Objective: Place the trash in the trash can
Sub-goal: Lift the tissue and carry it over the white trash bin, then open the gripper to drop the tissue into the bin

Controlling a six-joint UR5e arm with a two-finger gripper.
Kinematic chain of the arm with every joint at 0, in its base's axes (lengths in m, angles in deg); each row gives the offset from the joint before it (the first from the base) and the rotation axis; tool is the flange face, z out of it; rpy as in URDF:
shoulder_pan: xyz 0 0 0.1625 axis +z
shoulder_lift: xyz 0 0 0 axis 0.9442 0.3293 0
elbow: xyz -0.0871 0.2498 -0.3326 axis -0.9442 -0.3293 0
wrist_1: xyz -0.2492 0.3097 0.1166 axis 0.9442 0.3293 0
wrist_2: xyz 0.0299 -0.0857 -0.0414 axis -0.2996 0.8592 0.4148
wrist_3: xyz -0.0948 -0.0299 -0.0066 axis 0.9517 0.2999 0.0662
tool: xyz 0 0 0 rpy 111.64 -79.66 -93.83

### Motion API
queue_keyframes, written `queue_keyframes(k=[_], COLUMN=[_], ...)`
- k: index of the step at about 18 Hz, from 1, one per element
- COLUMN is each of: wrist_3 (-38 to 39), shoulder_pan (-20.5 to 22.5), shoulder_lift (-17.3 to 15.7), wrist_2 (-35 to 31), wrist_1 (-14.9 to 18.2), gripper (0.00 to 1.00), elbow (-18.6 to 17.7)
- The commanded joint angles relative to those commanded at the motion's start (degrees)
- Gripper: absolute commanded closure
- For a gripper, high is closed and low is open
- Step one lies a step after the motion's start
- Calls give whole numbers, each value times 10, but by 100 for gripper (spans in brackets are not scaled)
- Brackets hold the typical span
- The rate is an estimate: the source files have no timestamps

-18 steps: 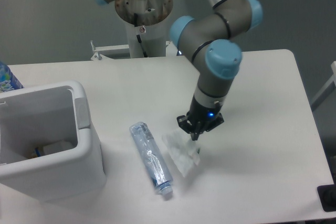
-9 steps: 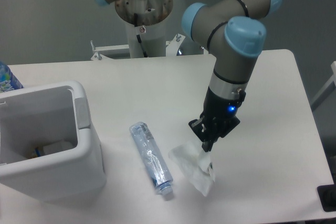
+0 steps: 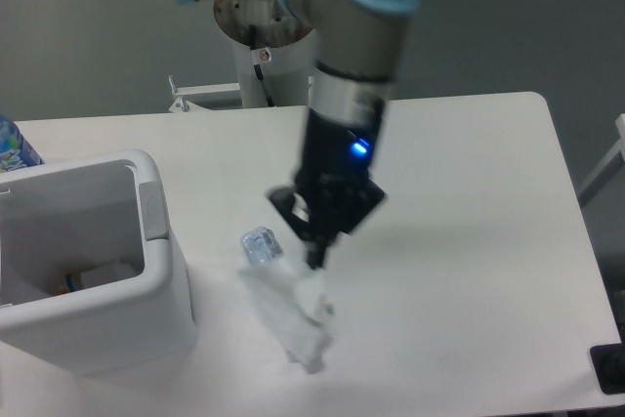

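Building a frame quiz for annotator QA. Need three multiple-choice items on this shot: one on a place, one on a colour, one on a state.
1. Where does the trash can stand?
A. at the table's left edge
B. at the table's right edge
C. on the floor behind the table

2. What colour is the light on the gripper?
A. red
B. blue
C. green

3. What state is the crumpled wrapper in?
A. inside the trash can
B. lying flat, untouched, far from the arm
C. hanging from the shut jaws above the table

Answers:
1 A: the white bin sits at the picture's left, on the table top.
2 B: a blue dot glows on the wrist just above the jaws.
3 C: the wrapper dangles below the jaw tips, in front of the crushed bottle, whose one end alone shows.
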Motion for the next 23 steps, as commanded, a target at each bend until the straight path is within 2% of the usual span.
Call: queue_keyframes(k=[3,7,11,18,21,23], wrist_3=[-2,-3,-4,-9,-11,-18], shoulder_pan=[-38,-91,-143,-148,-148,-147], shoulder_lift=[-27,-37,-53,-48,-40,-40], wrist_2=[-2,-3,-4,-4,-4,-4], wrist_1=[0,1,-1,-8,-10,-11], gripper=[100,100,100,100,94,66], elbow=[-18,-23,-64,-96,-98,-98])
